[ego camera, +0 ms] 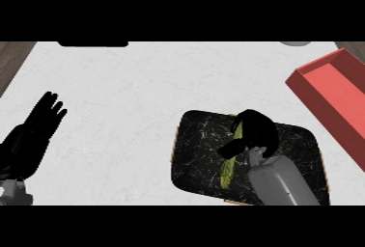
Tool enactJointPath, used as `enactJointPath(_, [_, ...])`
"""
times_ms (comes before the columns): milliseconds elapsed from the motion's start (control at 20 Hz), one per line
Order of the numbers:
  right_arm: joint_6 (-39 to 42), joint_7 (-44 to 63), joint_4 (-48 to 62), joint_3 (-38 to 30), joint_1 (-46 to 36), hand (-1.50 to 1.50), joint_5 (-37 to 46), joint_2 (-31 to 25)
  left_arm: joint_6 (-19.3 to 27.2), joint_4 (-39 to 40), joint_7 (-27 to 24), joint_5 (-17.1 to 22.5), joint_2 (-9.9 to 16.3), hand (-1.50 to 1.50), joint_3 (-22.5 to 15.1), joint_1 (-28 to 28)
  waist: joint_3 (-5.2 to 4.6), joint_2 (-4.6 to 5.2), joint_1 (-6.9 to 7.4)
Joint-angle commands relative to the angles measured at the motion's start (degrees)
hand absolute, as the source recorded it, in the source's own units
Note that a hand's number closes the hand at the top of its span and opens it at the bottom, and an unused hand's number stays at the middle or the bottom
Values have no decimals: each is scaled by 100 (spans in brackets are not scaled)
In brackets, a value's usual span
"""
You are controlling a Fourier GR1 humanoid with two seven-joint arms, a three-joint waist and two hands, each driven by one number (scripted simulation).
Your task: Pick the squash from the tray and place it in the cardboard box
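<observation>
Curling over the squash (230,166), the right hand (255,131) sits above the middle of the black marbled tray (196,159), its fingers bent down around the upper end of the yellow-green vegetable. The squash lies lengthwise on the tray, and only a narrow strip of it shows, running from under the hand toward the tray's near edge; the rest is hidden by the hand and its fingers, while the grey right forearm (281,185) crosses the tray's near right part. Whether the squash rests on the tray or is raised off it cannot be told from this angle.

The tray lies on the white bench (143,87), slightly turned, with a thin tan border showing at some of its edges. To the right of the tray and beyond it, close by, stands a red open-topped box (335,96), set at a slant and cut off by the view's right edge; its inside shows nothing of the squash.

Far to the left of the tray, the left hand (35,135) is spread, fingers straight and pointing away from the robot, touching nothing. Beyond the tray, at the bench's far edge, a dark flat object (92,44) and a pale rounded one (294,43) are only partly visible.
</observation>
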Motion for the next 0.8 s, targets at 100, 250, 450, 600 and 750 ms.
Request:
enactJointPath(100, [608,-2246,676,-279,-237,150,-529,-1332,-164,119,24,64,40,0,32,-110,15,60,48])
enactJointPath(250, [292,-2855,1043,-430,-496,150,-207,-1766,-236,147,-145,18,79,0,167,45,11,45,52])
enactJointPath(450, [378,-2612,232,-499,-444,150,-18,-1810,53,-267,296,-107,-99,0,34,-66,9,9,-12])
enactJointPath(600, [470,-2359,-438,-506,-640,150,11,-1700,110,-71,74,-247,-239,0,-1,-96,6,4,-36])
enactJointPath(750, [578,-2182,-1341,-587,-547,150,4,-1805,-229,-9,-202,-192,-128,0,89,267,4,-9,-52])
